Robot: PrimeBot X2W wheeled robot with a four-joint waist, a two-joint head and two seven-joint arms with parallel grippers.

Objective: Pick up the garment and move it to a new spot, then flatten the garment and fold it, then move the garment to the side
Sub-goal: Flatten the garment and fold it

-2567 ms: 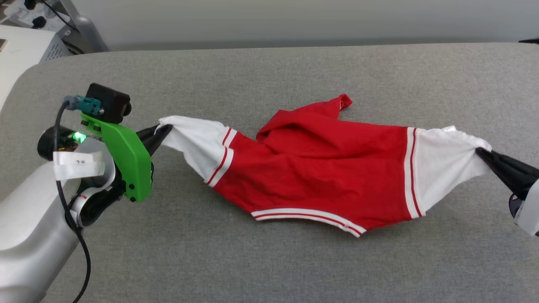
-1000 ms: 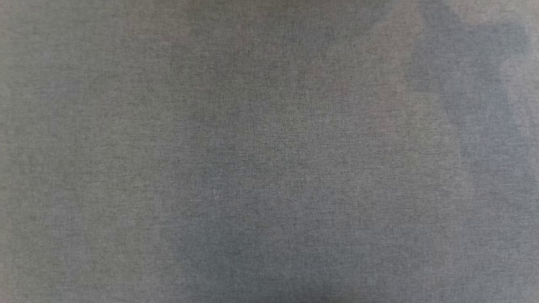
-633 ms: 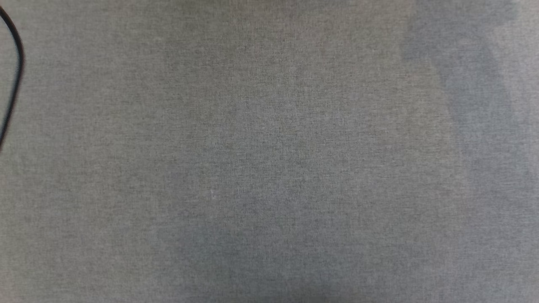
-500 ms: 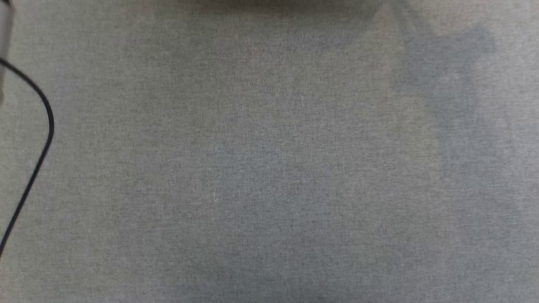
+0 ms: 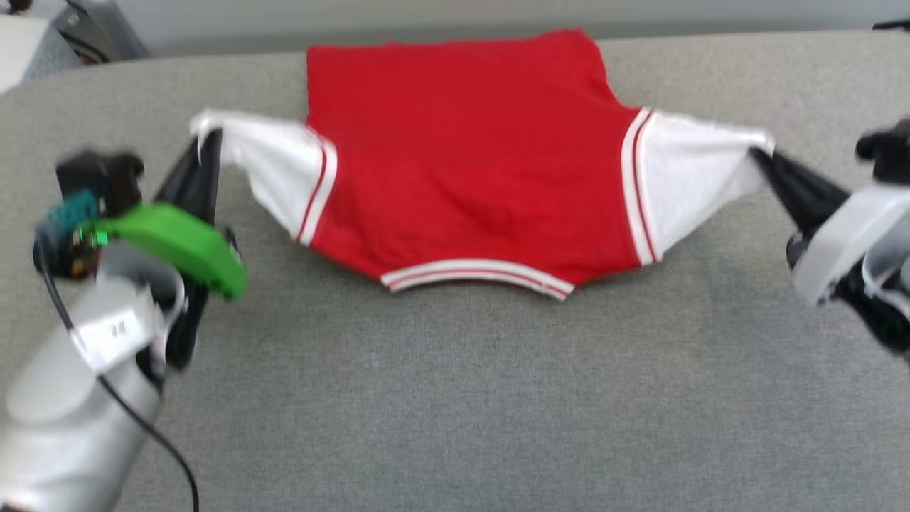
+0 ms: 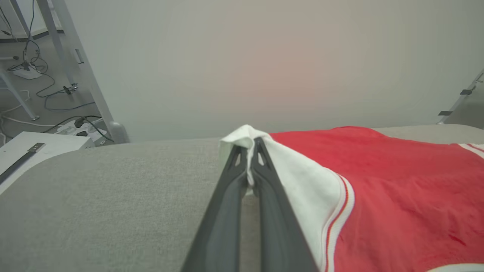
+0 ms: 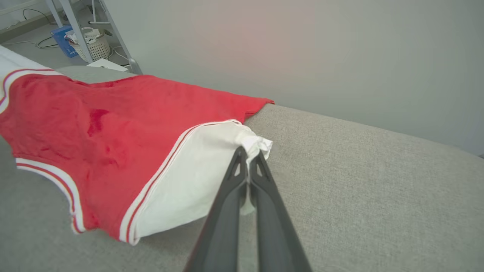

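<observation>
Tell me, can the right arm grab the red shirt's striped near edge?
Probably not yet: the right tool is shut on the soft red T-shirt's white sleeve; nothing else blocks it.

left claw (image 6: 248, 149), two dark fingers pinched on bunched tip of white sleeve (image 6: 302, 181), garment (image 6: 401, 196) red with red-and-white striped seam, spread rightward on grey fabric counter (image 6: 106, 200), pale wall (image 6: 264, 64) behind, cables (image 6: 56, 102) on floor upper left

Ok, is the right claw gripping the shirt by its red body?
No, the right claw pinches the bunched tip of a white sleeve of the garment, not its red cloth.
</observation>
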